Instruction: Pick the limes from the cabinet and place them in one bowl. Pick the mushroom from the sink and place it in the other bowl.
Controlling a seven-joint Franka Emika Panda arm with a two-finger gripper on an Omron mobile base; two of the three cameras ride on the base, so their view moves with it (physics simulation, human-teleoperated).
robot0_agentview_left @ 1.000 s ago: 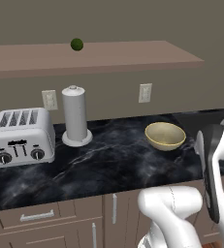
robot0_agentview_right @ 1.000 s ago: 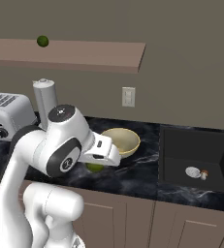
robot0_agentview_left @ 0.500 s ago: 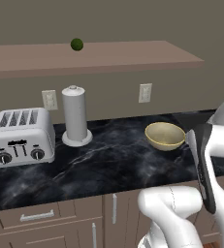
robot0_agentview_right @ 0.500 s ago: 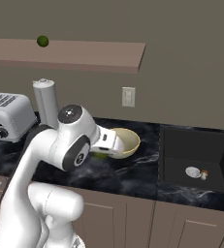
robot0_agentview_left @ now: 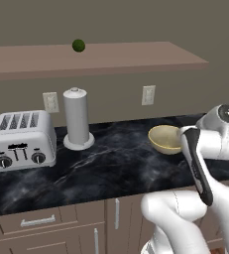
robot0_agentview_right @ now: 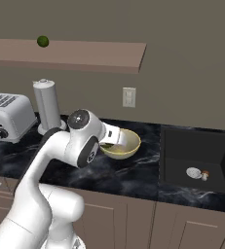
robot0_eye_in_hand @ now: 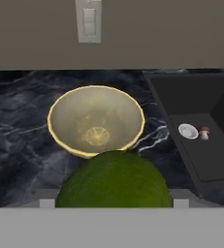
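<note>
**Lime held just short of the bowl**

Between the jaws, a lime (robot0_eye_in_hand: 114, 179) is pinched by the gripper (robot0_agentview_right: 109, 142). The bowl (robot0_eye_in_hand: 96, 120) lies just ahead and below, its near rim beside the fruit. A short forward carry is judged to be needed before release.

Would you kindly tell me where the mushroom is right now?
The mushroom lies on the floor of the black sink, just right of the silver drain; the hand view shows it at the right, beyond the pale yellow bowl.
</note>
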